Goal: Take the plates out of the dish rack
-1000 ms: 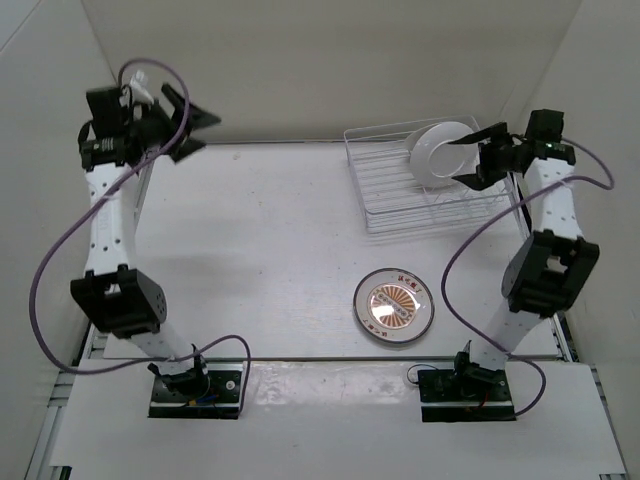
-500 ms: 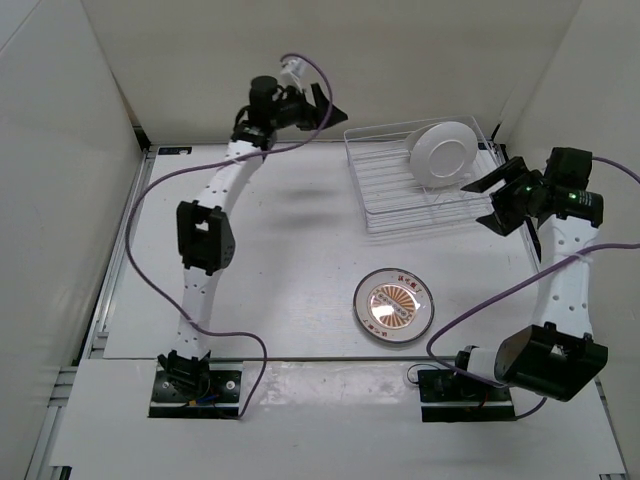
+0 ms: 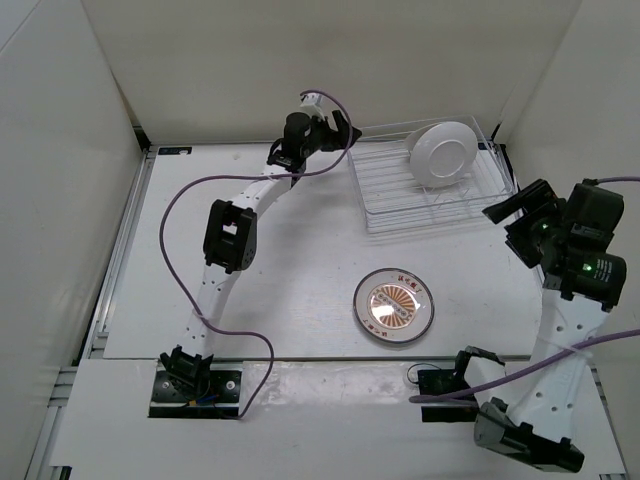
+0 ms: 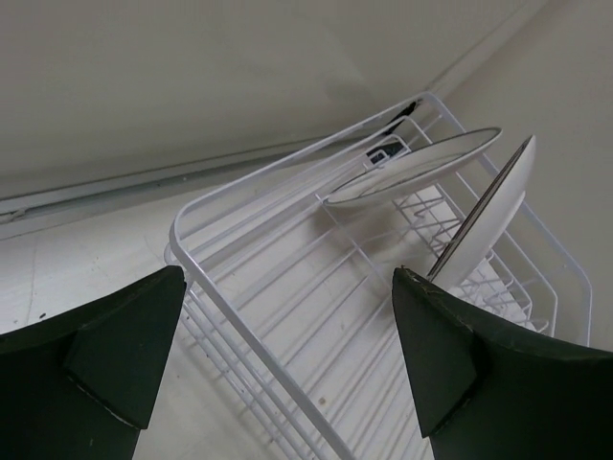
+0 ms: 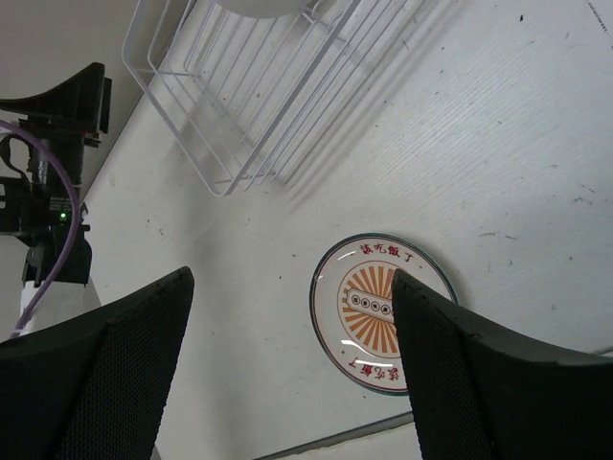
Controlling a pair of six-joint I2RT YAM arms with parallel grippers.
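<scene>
The white wire dish rack stands at the back right of the table. A white plate with a thin dark ring leans upright in its far end, and a second white dish leans just behind it. The orange sunburst plate lies flat on the table in front of the rack, also in the right wrist view as the plate. My left gripper hovers open over the rack's left end, empty. My right gripper is open and empty, raised at the rack's near right corner.
White walls enclose the table on three sides, and the rack sits close to the back and right walls. The left arm's purple cable loops over the table's left half. The arm bases sit at the near edge.
The left arm swung from the far left wall across to the rack's left end. The right arm pulled back from the white plate toward the near right and rose.
</scene>
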